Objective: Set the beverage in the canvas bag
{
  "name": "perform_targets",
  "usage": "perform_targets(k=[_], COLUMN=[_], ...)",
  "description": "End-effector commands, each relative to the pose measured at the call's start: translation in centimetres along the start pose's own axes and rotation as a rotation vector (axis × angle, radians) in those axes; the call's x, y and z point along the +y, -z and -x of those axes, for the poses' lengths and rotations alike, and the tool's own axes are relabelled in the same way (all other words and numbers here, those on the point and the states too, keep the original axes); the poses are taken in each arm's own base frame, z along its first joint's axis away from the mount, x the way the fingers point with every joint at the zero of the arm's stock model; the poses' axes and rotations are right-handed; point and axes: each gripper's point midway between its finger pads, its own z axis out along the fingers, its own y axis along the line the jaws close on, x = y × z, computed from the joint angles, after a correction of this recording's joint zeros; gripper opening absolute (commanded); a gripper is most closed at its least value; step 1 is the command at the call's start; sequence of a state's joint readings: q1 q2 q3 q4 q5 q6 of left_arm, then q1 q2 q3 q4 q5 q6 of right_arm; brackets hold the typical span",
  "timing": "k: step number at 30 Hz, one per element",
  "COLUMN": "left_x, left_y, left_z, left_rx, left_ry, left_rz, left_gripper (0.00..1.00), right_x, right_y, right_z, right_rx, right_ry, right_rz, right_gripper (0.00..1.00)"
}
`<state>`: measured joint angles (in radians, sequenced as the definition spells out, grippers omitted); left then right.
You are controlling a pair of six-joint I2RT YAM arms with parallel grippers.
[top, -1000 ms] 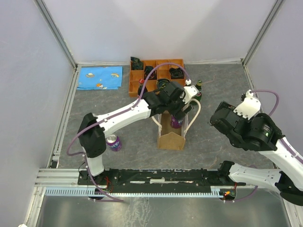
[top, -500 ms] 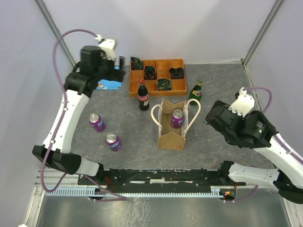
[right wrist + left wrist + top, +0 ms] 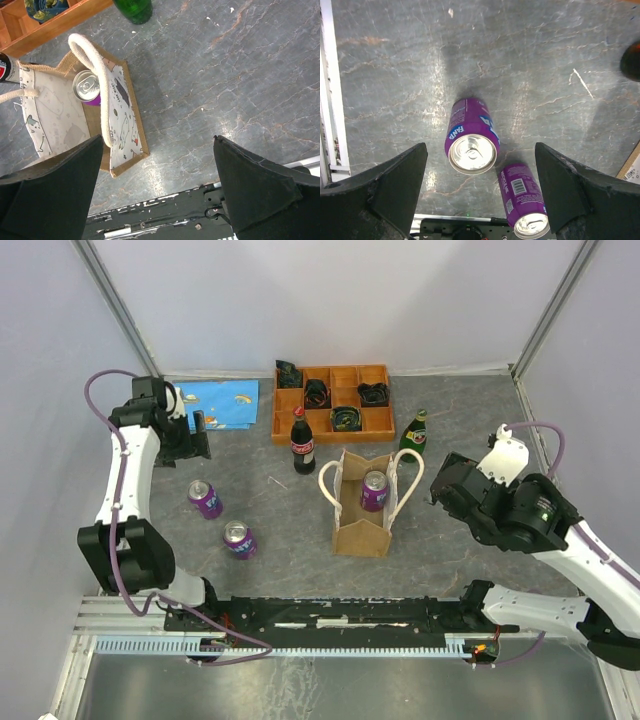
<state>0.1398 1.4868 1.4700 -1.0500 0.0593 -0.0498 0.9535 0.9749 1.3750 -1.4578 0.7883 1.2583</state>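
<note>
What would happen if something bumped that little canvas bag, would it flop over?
The canvas bag stands open unaided, so its walls are probably fairly stiff. The can inside likely steadies it. Its loop handles look bendy.

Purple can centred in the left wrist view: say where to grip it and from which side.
Take the purple can by its side wall, below the rim, descending from above with the open left end effector. It stands upright, lid up; the other can stands apart, leaving finger room.
</note>
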Motion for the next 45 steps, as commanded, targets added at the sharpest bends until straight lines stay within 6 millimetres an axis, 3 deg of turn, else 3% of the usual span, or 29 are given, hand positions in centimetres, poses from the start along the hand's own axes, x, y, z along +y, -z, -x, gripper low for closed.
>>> perform_targets(k=[1,10,16,30,33,39,45], left_x=[-0.4,0.2,0.4,1.2,1.6,1.9,1.9], left_y=[-1.4,-4.5,-5.5,-6.5,-6.6,-6.7,-6.7], left_z=[-1.4,-5.9,-7.4,-9.1,-9.5,-9.9,-9.6], left_rx=[0.063,0.176,0.221,0.28,0.289,0.305,0.296], left_ry=[0.053,0.064,0.064,0.034,0.019,-0.007,-0.013], left_rz=[-0.042,-0.027,-0.018,0.012,0.028,0.039,0.036], left_gripper=[0.93,0.94,0.92,0.67,0.7,0.85,0.81], right_x=[-0.7,-2.0,-2.1,-2.2,-2.2,-2.1,-2.0], right_y=[0.3,0.6,0.7,0.5,0.5,0.4,0.4], right_z=[0.3,0.1,0.3,0.1,0.0,-0.2,-0.3], right_rx=[-0.016,-0.012,-0.016,-0.015,-0.011,-0.007,-0.004], right_ry=[-0.017,-0.032,-0.021,-0.022,-0.028,-0.036,-0.034], right_rz=[0.009,-0.01,-0.018,-0.023,-0.021,-0.016,-0.015], right_gripper=[0.99,0.99,0.99,0.99,0.99,0.99,0.99])
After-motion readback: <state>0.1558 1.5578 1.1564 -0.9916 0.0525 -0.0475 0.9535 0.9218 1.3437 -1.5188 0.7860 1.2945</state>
